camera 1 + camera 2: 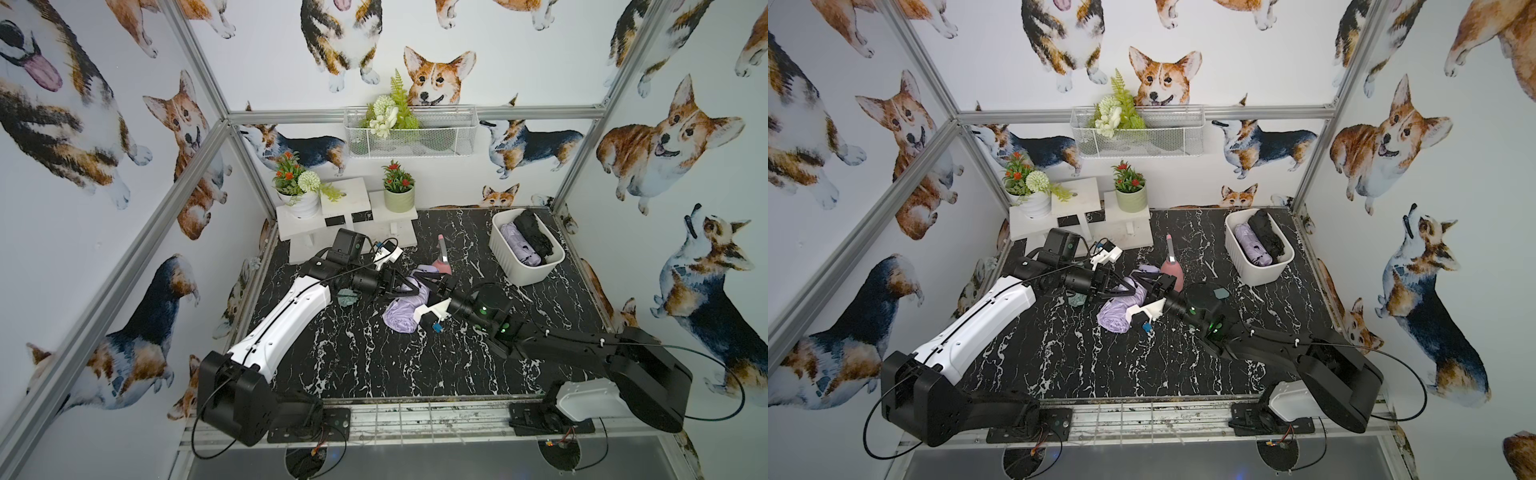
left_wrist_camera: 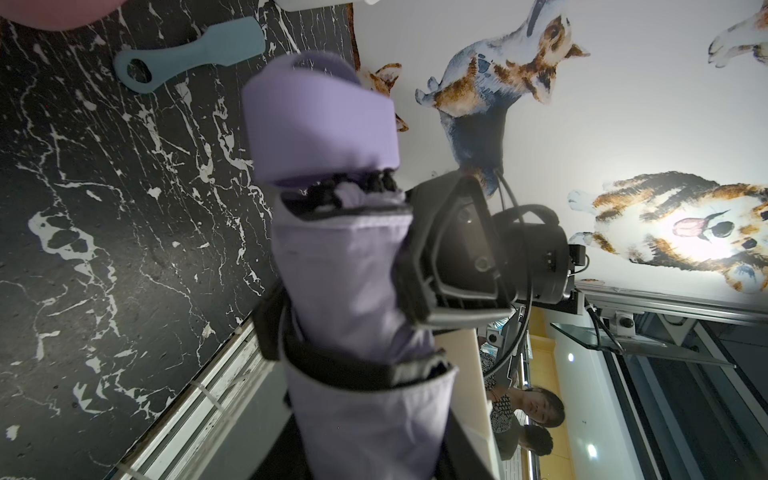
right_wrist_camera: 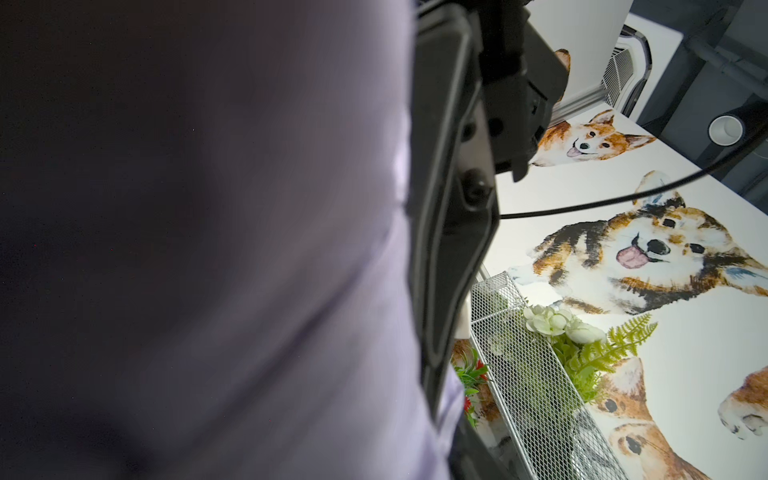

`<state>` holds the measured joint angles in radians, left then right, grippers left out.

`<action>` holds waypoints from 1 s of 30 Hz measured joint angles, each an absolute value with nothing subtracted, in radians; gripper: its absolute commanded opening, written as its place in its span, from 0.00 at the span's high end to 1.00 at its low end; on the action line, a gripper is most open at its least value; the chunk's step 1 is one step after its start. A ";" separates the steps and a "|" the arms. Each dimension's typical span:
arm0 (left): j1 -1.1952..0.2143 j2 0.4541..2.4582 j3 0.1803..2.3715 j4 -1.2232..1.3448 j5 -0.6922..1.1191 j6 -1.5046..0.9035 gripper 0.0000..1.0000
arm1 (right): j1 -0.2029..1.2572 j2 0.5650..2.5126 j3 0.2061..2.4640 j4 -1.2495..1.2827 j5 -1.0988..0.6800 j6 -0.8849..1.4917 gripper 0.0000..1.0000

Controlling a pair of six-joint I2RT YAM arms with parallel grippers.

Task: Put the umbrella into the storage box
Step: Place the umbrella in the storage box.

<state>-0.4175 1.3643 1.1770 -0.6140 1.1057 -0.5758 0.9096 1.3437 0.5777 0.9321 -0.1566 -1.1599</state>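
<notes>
The left arm (image 1: 291, 309) comes in from the near left corner, and its jaws pinch the lilac umbrella (image 1: 401, 311) in the middle of the tabletop (image 1: 374, 365). In the left wrist view the folded canopy runs straight out from between them. Its long axis goes from the near edge toward the far edge, leaning a little right, and both sets of jaws meet it crosswise from opposite sides. The right arm (image 1: 552, 340) has its jaws about the far half. One finger lies along the fabric and the other is hidden, so whether they press or stand loose I cannot tell. The right wrist view is mostly dark, blurred cloth. The storage box (image 1: 519, 266) sits by the far right corner, well apart and nearer the right arm. Its length runs askew to the umbrella's, so a turn looks needed. A second lilac umbrella (image 1: 519, 249) and a black umbrella (image 1: 536, 237) already fill most of it.
</notes>
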 measured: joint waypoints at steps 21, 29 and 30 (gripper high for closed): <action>-0.252 1.271 1.102 -0.476 0.633 -0.562 0.20 | 0.850 1.087 0.643 0.568 0.041 -0.678 0.92; -0.259 1.245 0.944 -0.322 0.395 -0.523 0.19 | 0.530 1.138 0.999 0.001 0.047 -0.210 0.92; -0.265 1.245 0.937 -0.315 0.381 -0.516 0.19 | 0.488 1.162 1.038 -0.054 0.046 -0.174 0.92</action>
